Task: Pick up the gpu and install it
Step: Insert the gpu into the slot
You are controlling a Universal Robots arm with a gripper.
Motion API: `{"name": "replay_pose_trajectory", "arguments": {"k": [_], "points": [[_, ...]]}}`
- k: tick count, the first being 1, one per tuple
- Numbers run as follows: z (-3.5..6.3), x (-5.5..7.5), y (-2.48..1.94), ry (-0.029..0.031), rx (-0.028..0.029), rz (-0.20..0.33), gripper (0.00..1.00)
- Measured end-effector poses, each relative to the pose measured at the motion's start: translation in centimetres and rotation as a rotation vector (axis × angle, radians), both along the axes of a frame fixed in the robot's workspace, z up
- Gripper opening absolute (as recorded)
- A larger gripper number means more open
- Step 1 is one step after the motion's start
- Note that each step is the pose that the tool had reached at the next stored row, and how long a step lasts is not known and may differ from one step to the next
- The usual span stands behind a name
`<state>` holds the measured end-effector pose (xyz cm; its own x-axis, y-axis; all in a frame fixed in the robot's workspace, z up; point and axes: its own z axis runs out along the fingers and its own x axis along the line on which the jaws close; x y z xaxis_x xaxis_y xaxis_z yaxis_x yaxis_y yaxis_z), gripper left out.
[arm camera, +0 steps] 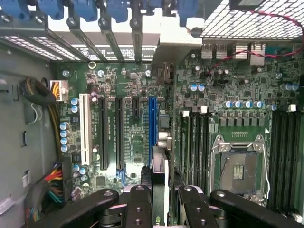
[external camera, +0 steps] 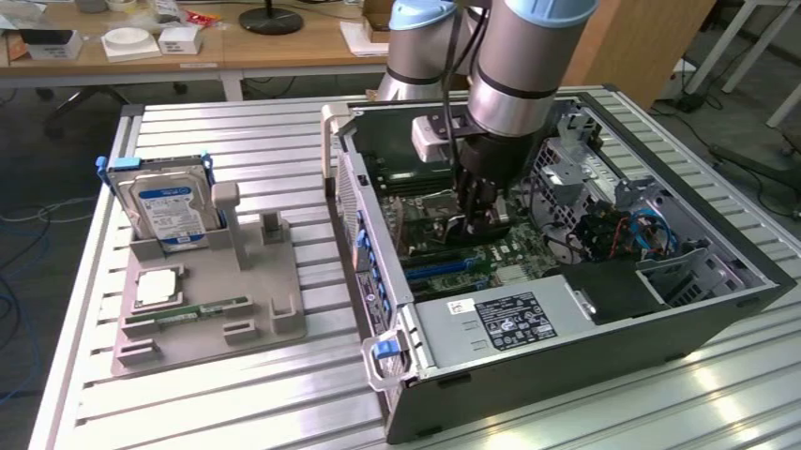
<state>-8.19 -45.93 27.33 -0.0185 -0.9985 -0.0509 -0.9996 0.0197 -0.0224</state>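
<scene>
The gpu (arm camera: 161,161) shows edge-on in the wrist view as a thin card running away from the camera, its metal bracket end (arm camera: 166,71) towards the case's rear slots. My gripper (arm camera: 160,192) is shut on the card, one black finger on each face. The card stands upright right next to the long blue slot (arm camera: 152,118) of the motherboard (arm camera: 128,142); I cannot tell whether it is seated. In the exterior view my gripper (external camera: 482,223) reaches straight down into the open computer case (external camera: 701,309), low over the board.
A grey fixture (external camera: 206,319) at the exterior view's left carries a hard drive (external camera: 169,211), a processor chip (external camera: 157,286) and a green memory stick (external camera: 201,307). Inside the case lie the power supply (external camera: 501,323), cables (external camera: 626,234) and the empty processor socket (arm camera: 237,166).
</scene>
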Motion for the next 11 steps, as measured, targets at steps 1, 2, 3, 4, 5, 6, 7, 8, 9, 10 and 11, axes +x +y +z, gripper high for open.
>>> {"name": "replay_pose_trajectory", "arguments": {"k": [1, 2, 3, 4, 5, 6, 7, 8, 9, 10, 11], "points": [[-0.04, 0.0, -0.12, -0.0001, 0.0002, 0.0, 0.26], [-0.08, -0.01, -0.17, -0.0001, 0.0001, 0.0, 0.26], [-0.1, -0.01, -0.18, -0.0001, 0.0001, 0.0, 0.26], [-0.11, -0.01, -0.18, 0.0, 0.0, 0.0, 0.26], [-0.11, -0.01, -0.18, 0.0001, -0.0001, 0.0, 0.26], [-0.11, -0.01, -0.18, 0.0, -0.0001, 0.0, 0.26], [-0.12, -0.01, -0.18, -0.0001, 0.0, 0.0, 0.26], [-0.13, -0.01, -0.18, -0.0001, 0.0, 0.0, 0.26], [-0.15, 0.0, -0.2, -0.0002, 0.0002, 0.0, 0.26], [-0.16, 0.01, -0.31, -0.0001, 0.0003, 0.0, 0.26], [-0.16, 0.0, -0.41, -0.0001, 0.0001, 0.0, 0.26]]}}
